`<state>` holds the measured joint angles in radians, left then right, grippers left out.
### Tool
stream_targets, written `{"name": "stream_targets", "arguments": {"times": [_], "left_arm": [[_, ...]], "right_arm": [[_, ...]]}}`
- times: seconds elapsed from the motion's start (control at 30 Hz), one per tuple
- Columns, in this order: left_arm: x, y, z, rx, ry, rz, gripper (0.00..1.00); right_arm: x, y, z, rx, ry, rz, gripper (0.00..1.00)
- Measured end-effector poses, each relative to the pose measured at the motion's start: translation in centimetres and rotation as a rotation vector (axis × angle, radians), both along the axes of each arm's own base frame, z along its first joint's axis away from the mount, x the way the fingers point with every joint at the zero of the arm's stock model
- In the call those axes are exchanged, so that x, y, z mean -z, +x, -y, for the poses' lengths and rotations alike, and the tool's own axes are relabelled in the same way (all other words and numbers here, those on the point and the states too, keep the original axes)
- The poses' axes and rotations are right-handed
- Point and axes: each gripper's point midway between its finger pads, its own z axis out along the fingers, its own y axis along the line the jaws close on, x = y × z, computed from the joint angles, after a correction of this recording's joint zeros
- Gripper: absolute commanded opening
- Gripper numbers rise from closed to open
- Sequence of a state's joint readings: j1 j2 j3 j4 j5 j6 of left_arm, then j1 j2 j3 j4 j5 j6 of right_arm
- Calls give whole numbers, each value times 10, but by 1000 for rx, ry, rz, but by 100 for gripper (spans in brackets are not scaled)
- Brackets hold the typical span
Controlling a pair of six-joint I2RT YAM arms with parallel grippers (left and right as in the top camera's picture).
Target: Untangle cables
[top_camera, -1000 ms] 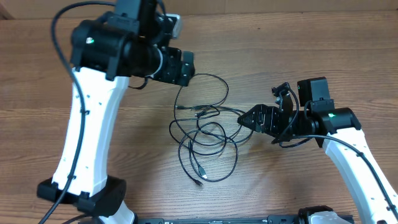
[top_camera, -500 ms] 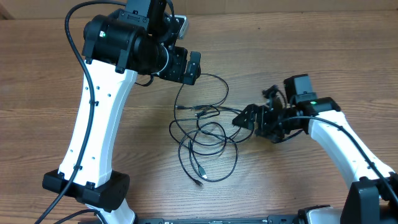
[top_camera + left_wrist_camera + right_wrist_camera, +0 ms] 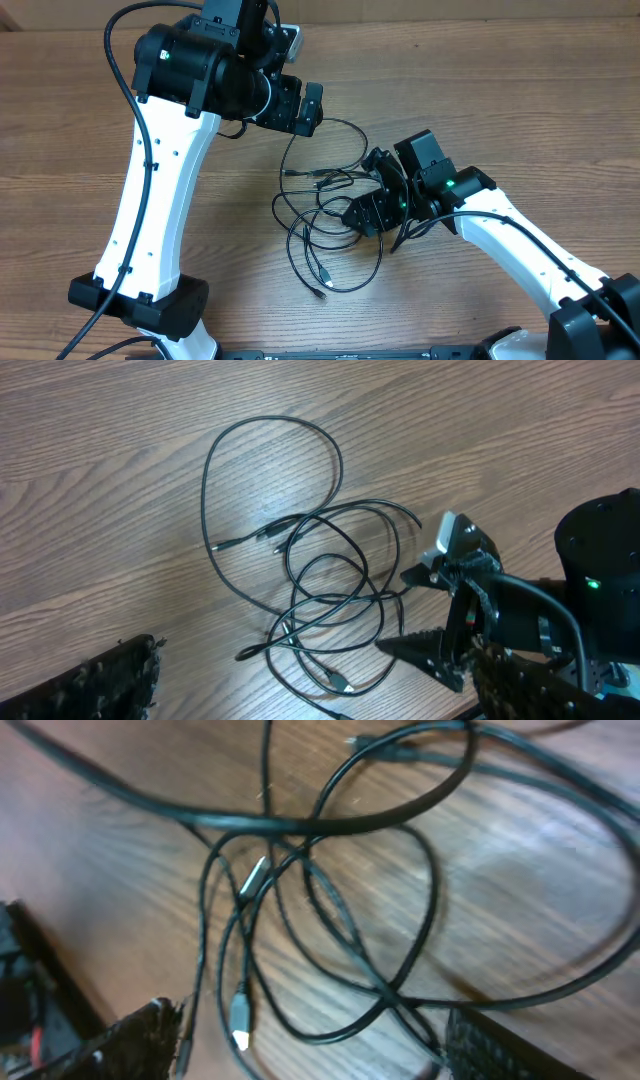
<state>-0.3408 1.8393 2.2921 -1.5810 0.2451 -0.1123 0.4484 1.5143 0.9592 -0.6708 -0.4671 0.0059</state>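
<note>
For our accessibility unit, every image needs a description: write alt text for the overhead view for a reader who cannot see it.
A loose tangle of thin black cables lies in the middle of a wooden table, with the open right gripper at its right edge. The left gripper is poised near the tangle's far loop, holding nothing.

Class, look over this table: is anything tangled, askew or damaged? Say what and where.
The cables lie mid-table in a knot of crossing loops with plug ends poking out. The open right end effector is at the knot's edge. No damage or spill shows.
</note>
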Motion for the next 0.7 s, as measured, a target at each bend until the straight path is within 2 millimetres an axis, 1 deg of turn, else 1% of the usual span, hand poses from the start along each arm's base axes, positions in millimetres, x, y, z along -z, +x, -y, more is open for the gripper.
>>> {"name": "stream_targets", "arguments": {"times": [0.1,0.17,0.2,0.37,0.5,0.57,0.7], "left_arm": [[0,0,0,0,0,0,100],[0,0,0,0,0,0,100],[0,0,0,0,0,0,100],[0,0,0,0,0,0,100],[0,0,0,0,0,0,100],[0,0,0,0,0,0,100],[0,0,0,0,0,0,100]], "right_arm": [[6,3,2,0,-21,8,83],[17,3,3,-6,-42,-12,81],[24,2,4,-18,-52,-26,80],[36,-5,-3,-98,-51,-42,75],[41,-10,-7,-146,-51,-39,74],[41,-12,-9,-161,-49,-34,72],[44,-18,-15,-235,-48,8,61]]}}
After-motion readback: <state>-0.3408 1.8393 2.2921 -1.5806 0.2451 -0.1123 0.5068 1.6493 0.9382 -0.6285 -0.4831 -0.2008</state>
